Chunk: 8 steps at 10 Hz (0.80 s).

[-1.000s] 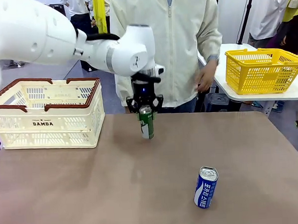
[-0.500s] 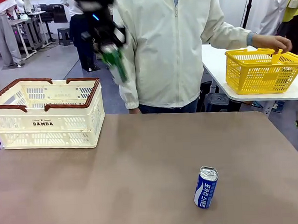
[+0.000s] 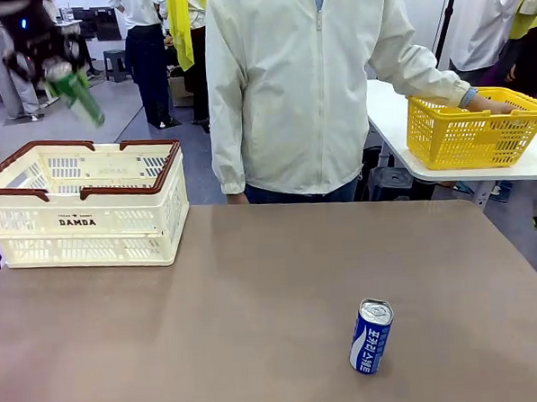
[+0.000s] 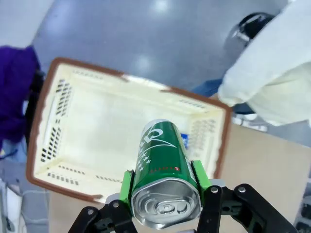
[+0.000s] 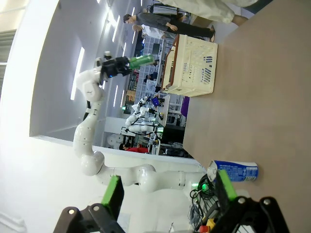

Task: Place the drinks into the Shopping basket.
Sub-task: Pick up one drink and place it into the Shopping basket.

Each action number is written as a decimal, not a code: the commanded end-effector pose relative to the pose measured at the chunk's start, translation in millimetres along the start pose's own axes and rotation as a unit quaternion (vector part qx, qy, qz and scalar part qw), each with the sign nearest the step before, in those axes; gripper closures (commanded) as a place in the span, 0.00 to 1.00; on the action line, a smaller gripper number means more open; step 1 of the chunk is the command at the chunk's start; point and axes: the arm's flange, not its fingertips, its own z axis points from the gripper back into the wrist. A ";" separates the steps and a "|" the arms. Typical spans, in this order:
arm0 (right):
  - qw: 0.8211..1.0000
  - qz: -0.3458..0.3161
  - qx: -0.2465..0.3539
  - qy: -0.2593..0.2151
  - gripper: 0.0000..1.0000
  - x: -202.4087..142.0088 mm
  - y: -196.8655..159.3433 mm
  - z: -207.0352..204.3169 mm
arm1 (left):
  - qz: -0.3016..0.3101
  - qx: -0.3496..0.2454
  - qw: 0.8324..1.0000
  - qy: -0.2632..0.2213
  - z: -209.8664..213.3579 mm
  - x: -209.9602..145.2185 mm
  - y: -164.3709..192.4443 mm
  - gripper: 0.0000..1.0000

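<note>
Holding the green can (image 3: pixel 75 92) tight between its two green pads (image 4: pixel 201 177), the left gripper (image 3: pixel 50 64) hangs high above the Shopping basket (image 3: pixel 128 184). In the front view the can is tilted, and its lower end points down toward the basket. In the left wrist view the silver top of the can faces the camera, and beyond the can lies the open cream inside of the basket with its brown rim around.

The blue-and-white can (image 3: pixel 372 336) stands upright on the brown table (image 3: pixel 212 330), well apart from the basket, to the right of it and nearer to the robot's side.

The right gripper (image 5: pixel 170 189) has its fingers wide apart with nothing between them. It is far from the basket, and in its own view the blue-and-white can shows just beyond one fingertip.

A person (image 3: pixel 290 92) in a cream jacket stands behind the table, to the right of the Shopping basket. One hand of this person reaches into a yellow basket (image 3: pixel 472 127), which stands on a white table still further to the right.
</note>
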 end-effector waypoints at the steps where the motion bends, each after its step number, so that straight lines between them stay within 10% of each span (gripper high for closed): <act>1: 1.000 0.009 -0.001 0.007 0.00 -1.6 1.3 2.1 | 0.003 0.014 0.999 0.037 -48.9 -26.1 13.7 1.00; 8: 1.000 0.009 -0.001 0.007 0.00 -1.6 1.3 2.1 | -0.006 0.050 0.993 0.102 -114.4 -58.4 28.6 1.00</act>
